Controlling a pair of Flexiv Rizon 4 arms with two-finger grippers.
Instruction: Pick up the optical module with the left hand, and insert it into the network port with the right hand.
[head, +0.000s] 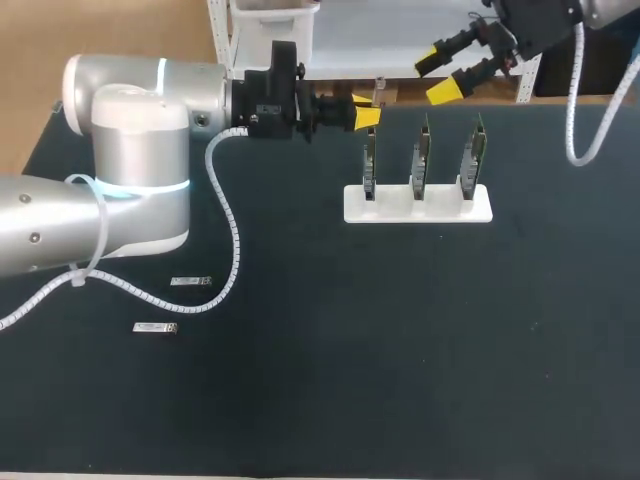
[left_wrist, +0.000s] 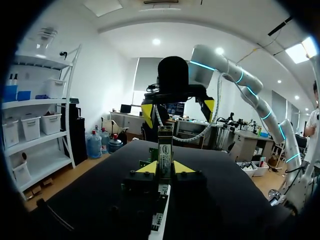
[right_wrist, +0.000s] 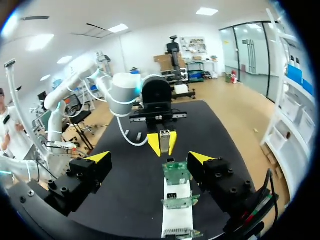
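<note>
A: Where was the module (right_wrist: 165, 144)?
B: Gripped in the left hand (head: 367, 116), held out towards the right hand as if for handover; the right hand (head: 437, 75) hovered open beyond the rack (head: 442, 208)

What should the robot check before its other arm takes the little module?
1. Left tool is shut on the optical module: ok.
2. Right tool is open and empty, ready to take it: ok.
3. The two tools face each other with a gap between them: ok.
4. Three network cards stand upright in the white stand: ok.
5. Two spare modules lie on the table, away from both tools: ok.
6. Which card should take the module: cannot tell.
</note>
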